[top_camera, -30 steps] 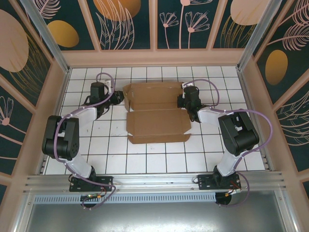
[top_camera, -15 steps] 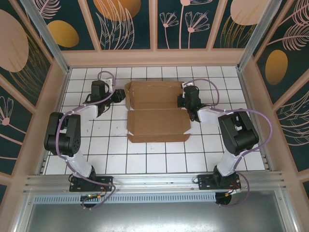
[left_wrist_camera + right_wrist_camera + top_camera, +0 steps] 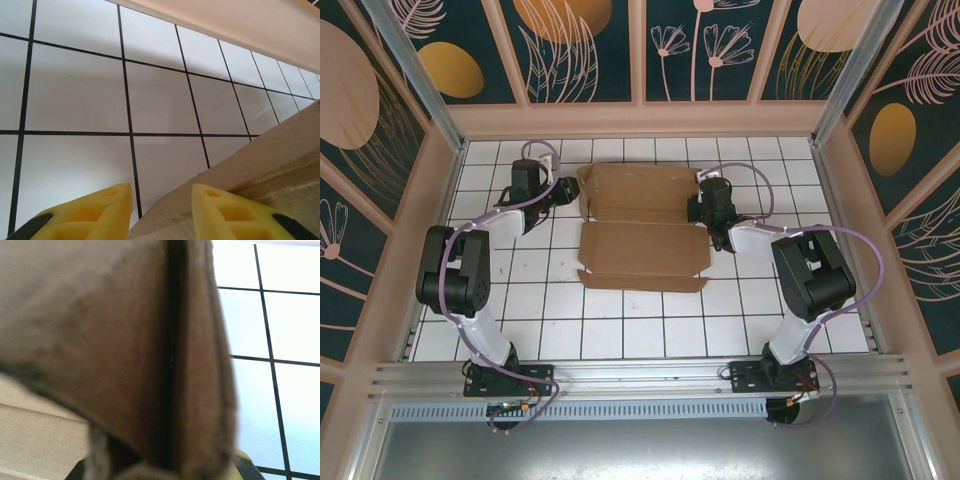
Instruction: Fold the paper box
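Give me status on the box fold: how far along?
Early. Done: little. The paper box lies as an open, mostly flat sheet on the table, with creases visible and no closed box shape. In hand: the right jaws are shut on its right edge, and the left jaws stand open at its left edge. Left: raising the panels and tucking the flaps.

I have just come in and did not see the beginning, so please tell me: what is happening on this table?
Two robot arms are working on a brown paper box, which is a cardboard sheet with flaps lying spread out on the white tiled table. The right pincer is shut on the cardboard at the sheet's right edge. The left pincer is open at the left edge and grips nothing. The box is not yet folded into shape.
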Available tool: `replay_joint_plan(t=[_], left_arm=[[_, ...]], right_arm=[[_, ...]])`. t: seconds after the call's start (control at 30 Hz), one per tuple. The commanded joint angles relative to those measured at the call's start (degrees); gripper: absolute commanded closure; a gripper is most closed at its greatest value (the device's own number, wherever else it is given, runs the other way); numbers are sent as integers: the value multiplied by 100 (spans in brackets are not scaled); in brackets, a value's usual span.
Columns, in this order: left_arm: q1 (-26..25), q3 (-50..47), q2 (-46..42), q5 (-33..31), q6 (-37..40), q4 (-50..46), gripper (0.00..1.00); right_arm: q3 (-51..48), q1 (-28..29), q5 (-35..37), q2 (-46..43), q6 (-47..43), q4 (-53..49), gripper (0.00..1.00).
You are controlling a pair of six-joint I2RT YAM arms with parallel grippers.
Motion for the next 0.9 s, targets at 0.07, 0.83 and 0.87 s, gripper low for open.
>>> replay_joint_plan(t=[0.07,0.83,0.87], left_arm=[[-73,-19,15,59,103,-172,64],[445,-1156,-1111,-36,8,-613,69],[445,-1173,-1125,105,-13,-616,69]], right_arm=[[101,163,-235,291,-137,-679,100],[381,163,-275,510,-81,-835,100],[378,165,-277,509,-76,-832,100]])
